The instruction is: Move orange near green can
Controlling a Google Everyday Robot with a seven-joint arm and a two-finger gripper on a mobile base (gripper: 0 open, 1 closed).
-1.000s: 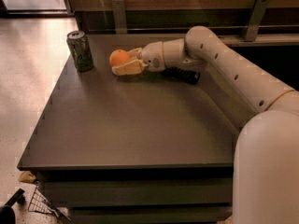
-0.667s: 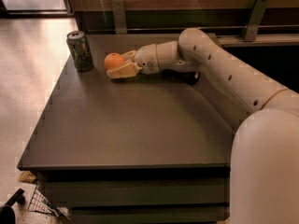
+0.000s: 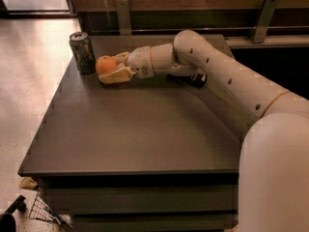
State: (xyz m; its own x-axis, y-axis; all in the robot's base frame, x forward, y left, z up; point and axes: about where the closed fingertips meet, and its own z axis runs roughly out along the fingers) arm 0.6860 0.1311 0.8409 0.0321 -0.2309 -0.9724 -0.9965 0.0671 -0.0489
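Fingers (image 3: 117, 75) of the gripper (image 3: 109, 67) clasped around the orange (image 3: 105, 64), fruit held low over the far left of the dark table (image 3: 135, 129), just beside the upright green can (image 3: 82, 52), white arm (image 3: 217, 66) reaching across, black bar (image 3: 197, 79) partly hidden behind it

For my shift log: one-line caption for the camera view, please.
Hand grips the orange beside the green can, near the table's far-left corner.
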